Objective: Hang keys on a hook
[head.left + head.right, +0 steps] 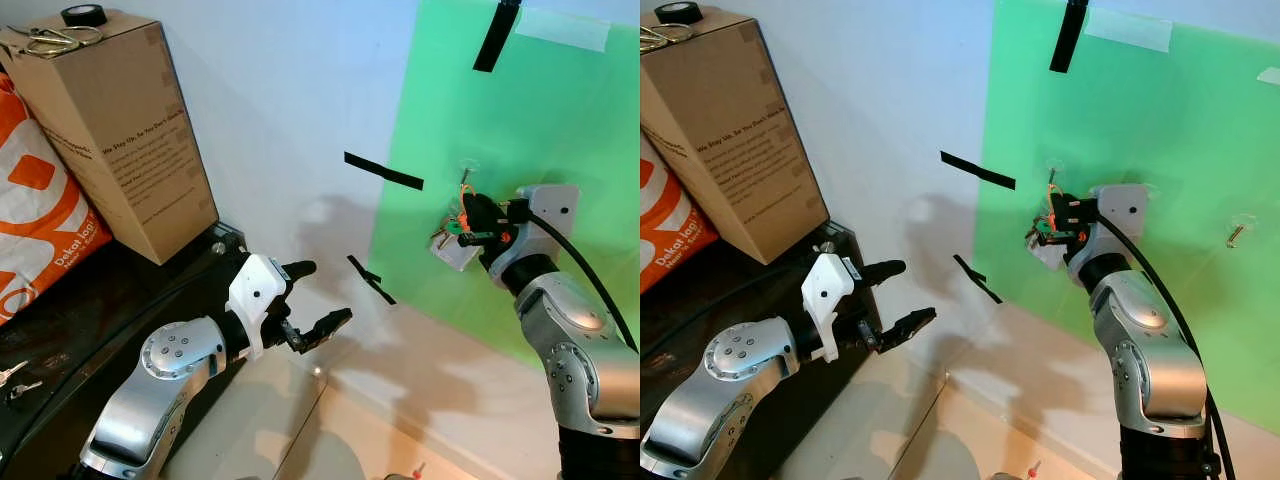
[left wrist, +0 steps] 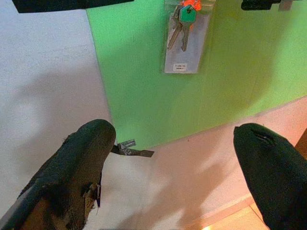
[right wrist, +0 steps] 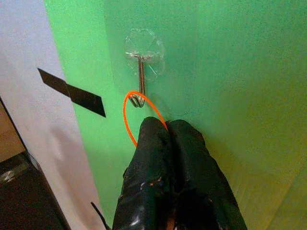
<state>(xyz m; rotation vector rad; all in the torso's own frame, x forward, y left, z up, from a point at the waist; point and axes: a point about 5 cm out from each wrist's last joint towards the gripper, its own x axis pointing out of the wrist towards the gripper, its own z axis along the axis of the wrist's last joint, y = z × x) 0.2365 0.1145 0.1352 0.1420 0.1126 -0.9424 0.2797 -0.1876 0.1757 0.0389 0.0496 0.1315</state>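
A clear hook (image 3: 140, 84) with a metal prong is stuck on the green sheet (image 1: 540, 130) on the wall. My right gripper (image 3: 165, 129) is just below the hook, shut on the keys' orange ring (image 3: 128, 115), which loops over the prong's tip. Under the gripper hang the keys (image 1: 452, 232) with a clear tag (image 2: 184, 48). My left gripper (image 1: 315, 300) is held open lower down to the left, away from the wall, with nothing between its fingers (image 2: 81, 158).
A cardboard box (image 1: 110, 130) with scissors (image 1: 55, 38) and a tape roll (image 1: 83, 15) stands on a black table (image 1: 100, 300), beside an orange bag (image 1: 40, 210). Black tape strips (image 1: 383, 171) mark the wall. A second hook (image 1: 1237, 232) sits further right.
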